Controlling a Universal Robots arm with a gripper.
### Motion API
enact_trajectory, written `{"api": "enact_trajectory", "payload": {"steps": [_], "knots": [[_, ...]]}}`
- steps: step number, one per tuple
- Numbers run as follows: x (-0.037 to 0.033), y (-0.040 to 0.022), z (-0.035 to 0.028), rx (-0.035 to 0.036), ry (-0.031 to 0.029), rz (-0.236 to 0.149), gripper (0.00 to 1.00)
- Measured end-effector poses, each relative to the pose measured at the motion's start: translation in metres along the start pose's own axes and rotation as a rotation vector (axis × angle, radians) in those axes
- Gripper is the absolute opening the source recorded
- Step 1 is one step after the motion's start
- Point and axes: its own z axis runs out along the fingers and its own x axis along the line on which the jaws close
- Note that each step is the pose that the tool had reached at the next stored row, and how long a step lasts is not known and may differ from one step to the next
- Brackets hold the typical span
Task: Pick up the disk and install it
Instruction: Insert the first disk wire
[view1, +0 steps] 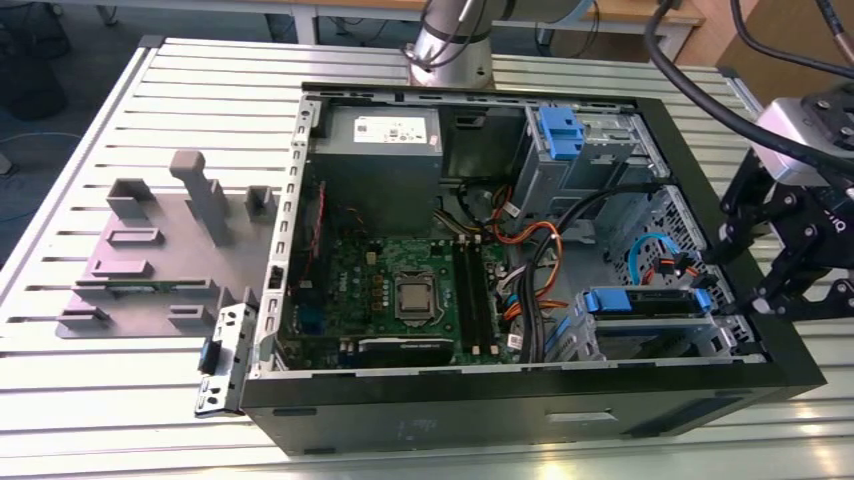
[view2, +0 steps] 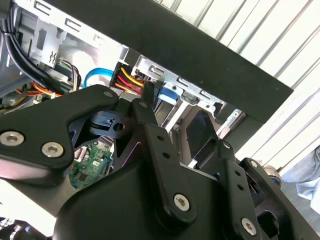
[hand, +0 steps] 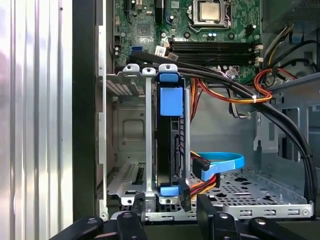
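**Disk seated in the drive cage, fingers apart beside the case**

The disk (hand: 169, 145), a flat dark metal hard drive framed by bright blue plastic carrier rails, sits on edge in a slot of the silver metal drive cage (hand: 131, 131) inside the open black computer tower (view1: 534, 415). In the first wrist view its blue rail tab faces the green motherboard (hand: 200, 30), and only its narrow dark side shows between the cage walls; its label face cannot be seen. A light-blue flat data cable (hand: 227, 162) and a red-yellow-black power lead (hand: 202, 186) meet connectors at the disk's near end. In the exterior view the disk (view1: 643, 300) lies in the cage at the case's corner towards that view's right.

The black gripper (hand: 170, 212) hangs just outside the cage, in line with the disk's near end. Its fingers (hand: 206, 207) stand apart, released, holding nothing and touching nothing.

The tower lies on its side on the slatted aluminium surface (view1: 80, 150). A grey moulded fixture tray (view1: 154, 250) rests on the surface at the exterior view's left.
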Motion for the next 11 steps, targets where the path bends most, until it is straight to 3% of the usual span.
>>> {"api": "enact_trajectory", "payload": {"steps": [6, 11], "knots": [[0.0001, 0.0000, 0.0054, -0.0005, 0.0008, -0.006, 0.53], [-0.0021, 0.0012, 0.0073, -0.0017, 0.0010, -0.038, 0.53]]}}
